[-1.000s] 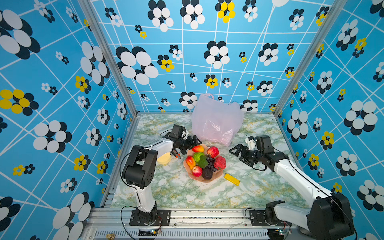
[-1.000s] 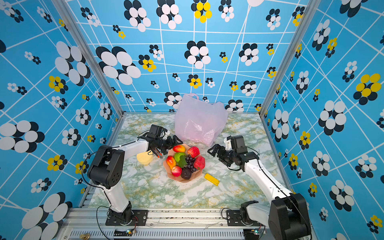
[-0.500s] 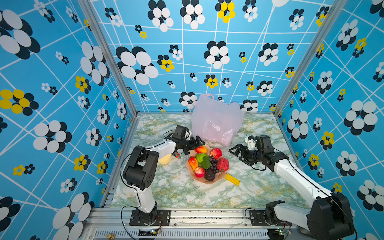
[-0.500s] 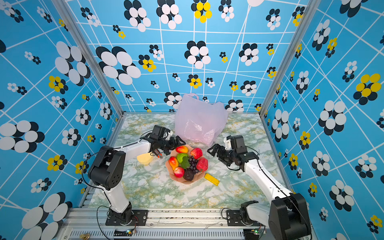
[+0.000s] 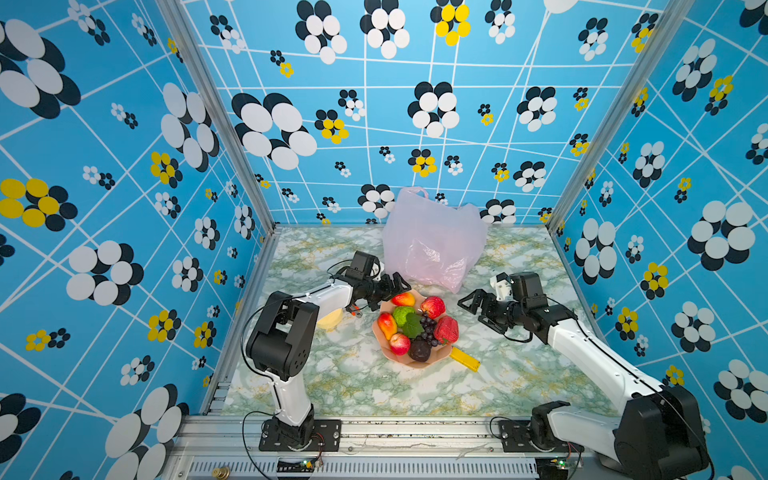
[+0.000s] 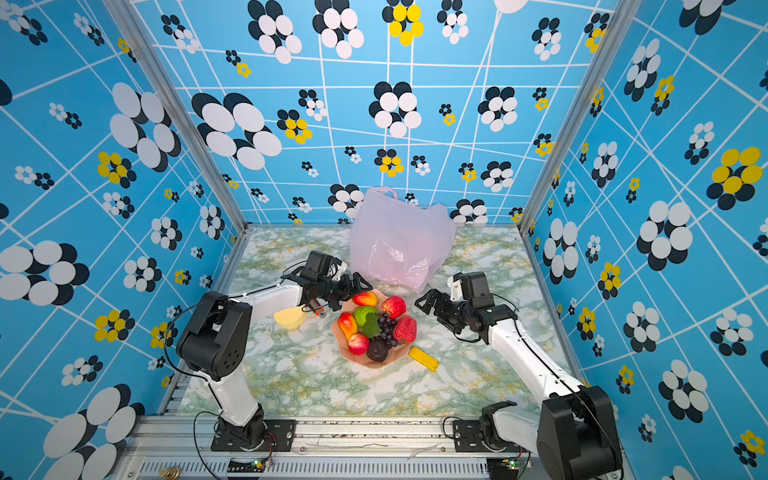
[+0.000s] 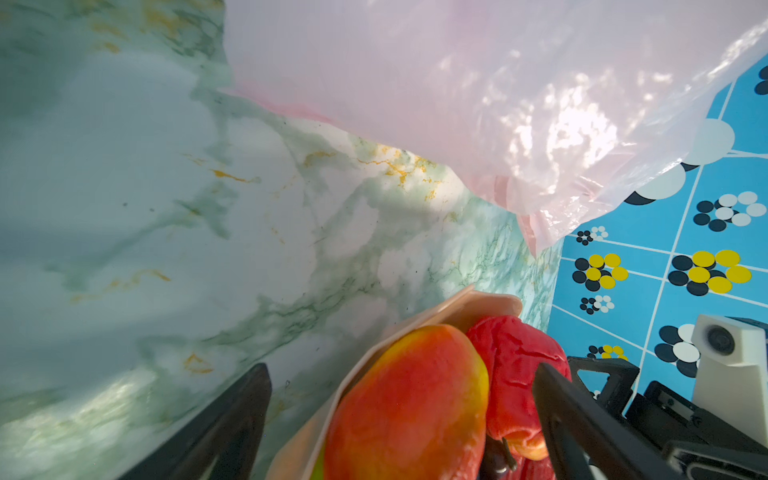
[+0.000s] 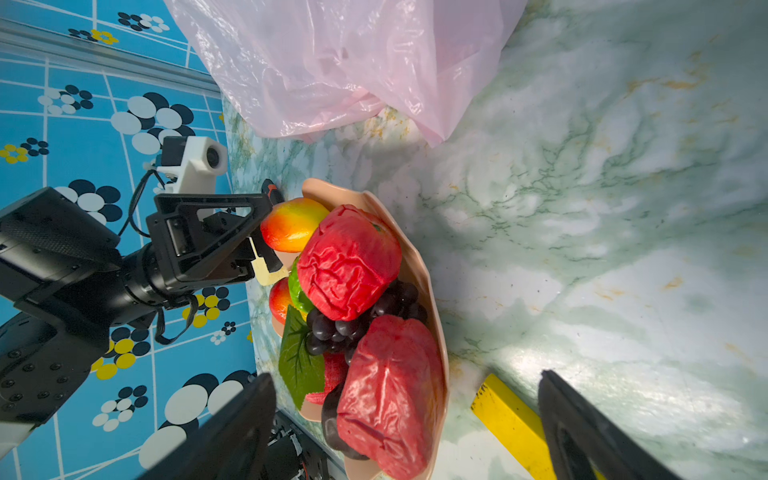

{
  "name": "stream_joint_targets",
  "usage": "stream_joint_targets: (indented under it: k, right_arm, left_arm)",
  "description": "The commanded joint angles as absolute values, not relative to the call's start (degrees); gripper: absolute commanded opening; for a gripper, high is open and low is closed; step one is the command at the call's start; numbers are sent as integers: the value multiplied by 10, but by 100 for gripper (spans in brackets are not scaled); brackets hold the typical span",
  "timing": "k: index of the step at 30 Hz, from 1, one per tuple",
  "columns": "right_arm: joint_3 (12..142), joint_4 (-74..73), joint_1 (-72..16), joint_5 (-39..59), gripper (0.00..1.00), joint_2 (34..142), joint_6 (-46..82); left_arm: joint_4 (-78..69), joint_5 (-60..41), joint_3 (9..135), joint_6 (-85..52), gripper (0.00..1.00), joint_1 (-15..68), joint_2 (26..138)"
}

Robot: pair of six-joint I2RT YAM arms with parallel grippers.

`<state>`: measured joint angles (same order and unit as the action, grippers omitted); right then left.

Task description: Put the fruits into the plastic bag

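Bright, even light is falling from overhead, and both top views are looking crisp, though the blue flower-printed walls (image 5: 104, 137) are bowing outward at the edges (wide-lens distortion). White glare is breaking up across the crinkly translucent pale-pink plastic bag (image 7: 569, 124). Soft shadows are lying on the green-veined marble tabletop (image 8: 582, 187), which is blurring close to the wrist cameras.

Crinkly translucent plastic bag (image 5: 432, 245)

Left hand (image 5: 392, 293) and plate (image 5: 432, 360) shifted right, plate reaching the yellow block (image 5: 466, 360)
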<state>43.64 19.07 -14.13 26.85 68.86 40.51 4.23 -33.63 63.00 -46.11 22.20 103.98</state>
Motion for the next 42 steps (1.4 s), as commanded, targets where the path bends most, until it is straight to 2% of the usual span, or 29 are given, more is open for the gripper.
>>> stream_joint_targets:
  k: [1,18,26,33,42]
  right_arm:
    - [430,191,-147,258,99,688,398]
    - [457,215,-147,235,99,697,376]
    - [521,251,-145,186,99,726,330]
    - [627,250,-131,171,99,829,310]
    - [818,245,-47,174,100,1014,327]
  left_arm:
    - [43,-336,623,-465,99,228,1033]
    - [96,-320,630,-425,99,197,1001]
    - [97,-338,613,-423,99,153,964]
    - [135,-353,610,-404,99,102,906]
    - [179,-361,616,-377,99,69,858]
